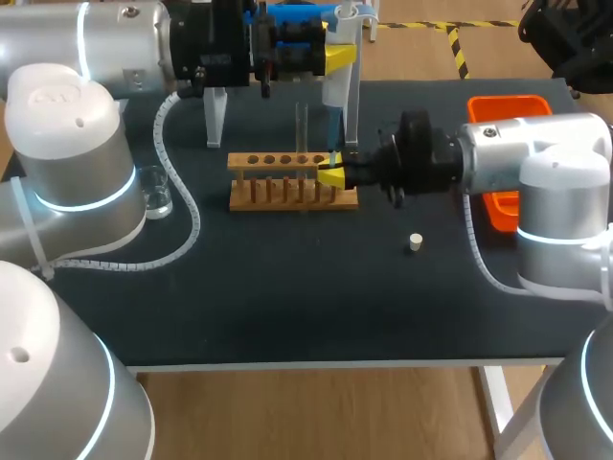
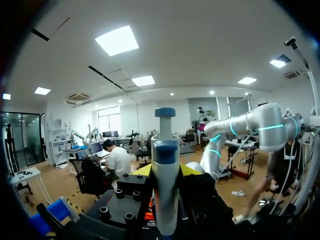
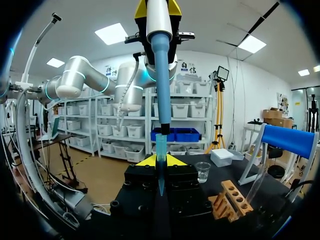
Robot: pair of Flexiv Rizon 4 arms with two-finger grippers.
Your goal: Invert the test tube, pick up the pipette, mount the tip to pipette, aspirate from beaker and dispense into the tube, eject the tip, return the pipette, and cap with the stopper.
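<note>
My left gripper [image 1: 335,59] is shut on the white and blue pipette [image 1: 337,91], which hangs upright over the right end of the wooden rack [image 1: 292,182]. In the left wrist view the pipette [image 2: 165,170] stands between the yellow tips of my left gripper [image 2: 165,172]. My right gripper [image 1: 332,174] sits at the rack's right end, shut on the blue pipette tip [image 3: 160,150] directly under the pipette's nose [image 3: 161,75]. The clear test tube [image 1: 302,125] stands upright in the rack. A beaker [image 1: 153,192] is at the left and the white stopper [image 1: 415,242] lies at the front right.
An orange tray [image 1: 508,105] sits at the back right, partly behind my right arm. The white pipette stand [image 1: 215,115] is at the back, behind the rack. My left arm's cable [image 1: 187,216] loops across the mat by the beaker.
</note>
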